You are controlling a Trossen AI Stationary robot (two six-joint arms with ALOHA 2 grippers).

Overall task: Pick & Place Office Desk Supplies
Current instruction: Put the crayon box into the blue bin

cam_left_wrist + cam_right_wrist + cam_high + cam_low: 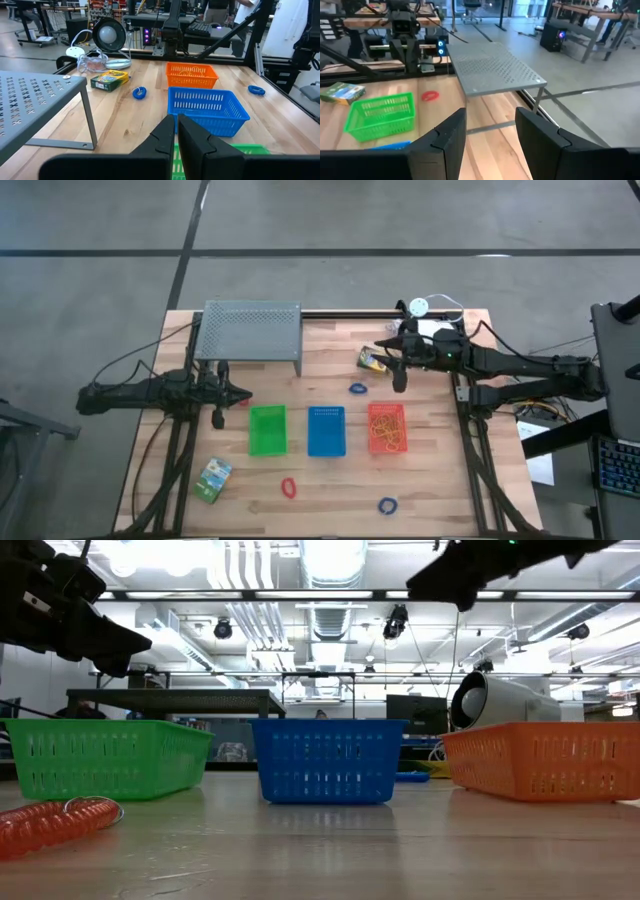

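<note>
My right pincer (400,376) hangs above the bench near its far right corner, fingers spread apart and holding nothing; it sits just beside the yellow-green cardboard crayon box (373,360) lying there. My left pincer (217,416) waits over the left side of the bench, fingers pressed together and empty, close to the near legs of the grey perforated metal rack (250,330) that stands at the far left. Three small plastic baskets stand in a row across the middle: green basket (267,430), blue basket (326,431), orange basket (387,428); the orange one already holds thin orange rubber bands (388,438), suggesting sorting by colour. Still loose on the wood: a blue elastic loop (358,389) between the rack and the orange basket, a second blue loop (387,505) by the near edge, a red elastic loop (289,487) near the near edge, and a second crayon box (212,479) toward the near left corner. A white cylindrical lamp-like device (419,306) sits at the far edge, not part of the job.
</note>
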